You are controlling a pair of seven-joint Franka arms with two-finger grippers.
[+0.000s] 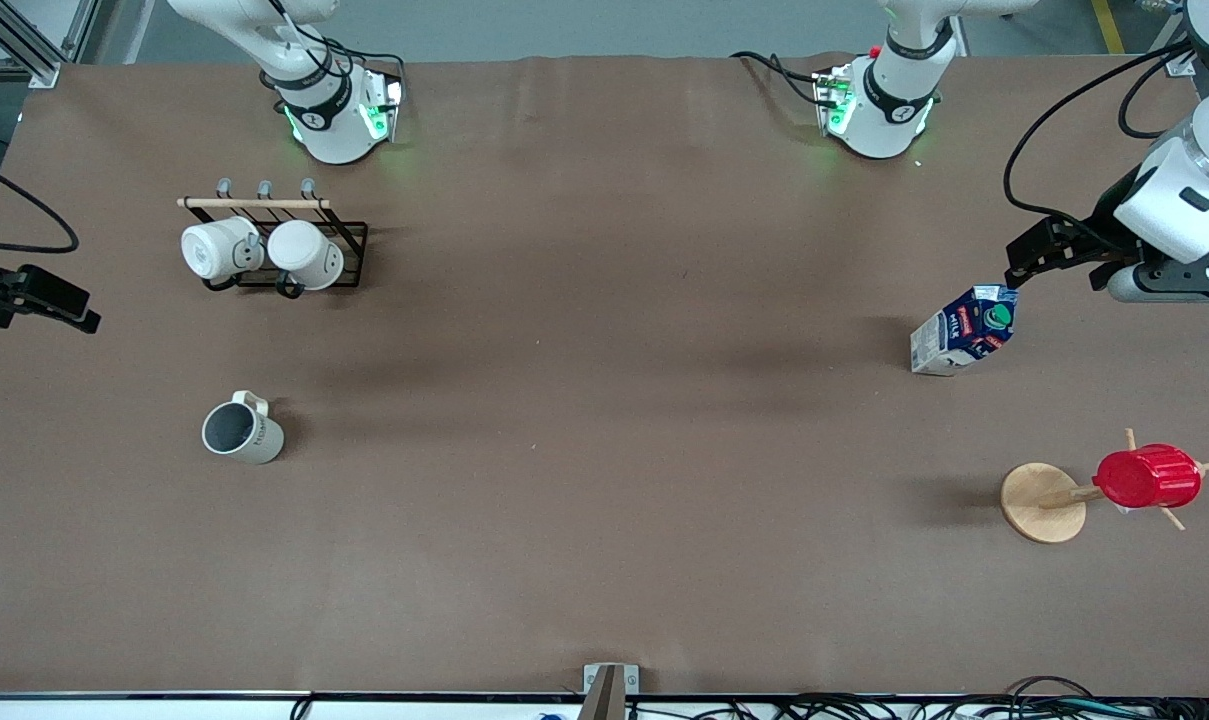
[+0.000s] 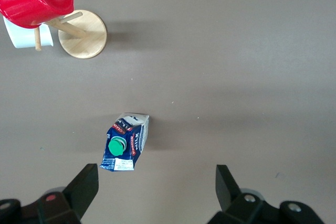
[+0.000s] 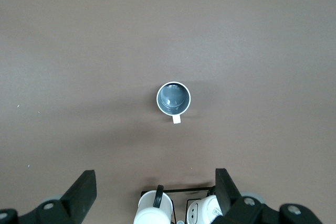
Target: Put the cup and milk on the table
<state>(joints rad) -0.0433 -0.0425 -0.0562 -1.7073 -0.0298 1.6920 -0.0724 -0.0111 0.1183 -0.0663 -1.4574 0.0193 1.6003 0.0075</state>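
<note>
The cup (image 1: pixel 242 432), cream-white with a grey inside, stands upright on the brown table (image 1: pixel 604 400) toward the right arm's end. It also shows in the right wrist view (image 3: pixel 174 98). The milk (image 1: pixel 964 330), a blue and white carton with a green cap, stands on the table toward the left arm's end and shows in the left wrist view (image 2: pixel 125 141). My left gripper (image 1: pixel 1039 255) is open and empty, up in the air beside the milk; its jaws stand wide apart (image 2: pixel 157 192). My right gripper (image 1: pixel 64 305) is open and empty, high over the table's edge (image 3: pixel 156 195).
A black wire rack (image 1: pixel 264 245) with two white mugs stands farther from the front camera than the cup. A red cup (image 1: pixel 1147 477) hangs on a wooden peg stand (image 1: pixel 1042 502), nearer to the camera than the milk.
</note>
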